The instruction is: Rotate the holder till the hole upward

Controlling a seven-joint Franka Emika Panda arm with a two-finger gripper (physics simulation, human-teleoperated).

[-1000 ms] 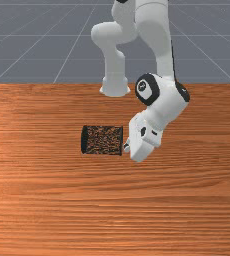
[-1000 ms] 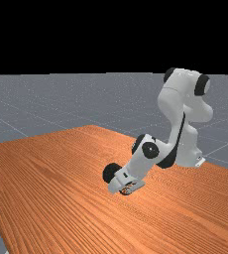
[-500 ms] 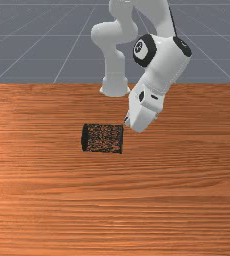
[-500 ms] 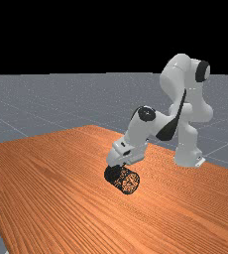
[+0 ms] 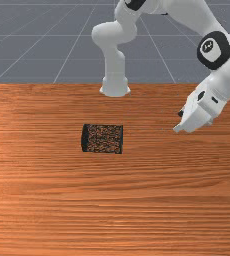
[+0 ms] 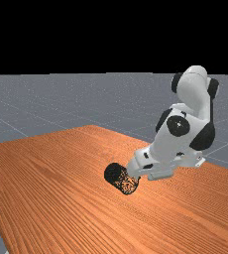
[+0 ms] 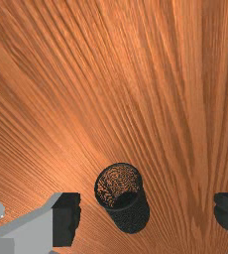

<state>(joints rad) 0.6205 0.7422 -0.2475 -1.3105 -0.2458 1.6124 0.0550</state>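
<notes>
The holder lay on its side on the table, its mouth facing sideways rather than up. In the front view its dark closed end was toward the left and the mouth toward the right, the side where the gripper was. A stretch of bare wood lay between them there; the two were well apart, with the gripper slanting down toward the holder's side of the table. In the far view part of the white hand overlapped the mouth end. The gripper was wide open and had hold of nothing. In the wrist view the holder appeared in the space between the fingers, nearer one than the other and touching neither, its mouth turned toward the camera and its closed end pointing away.
</notes>
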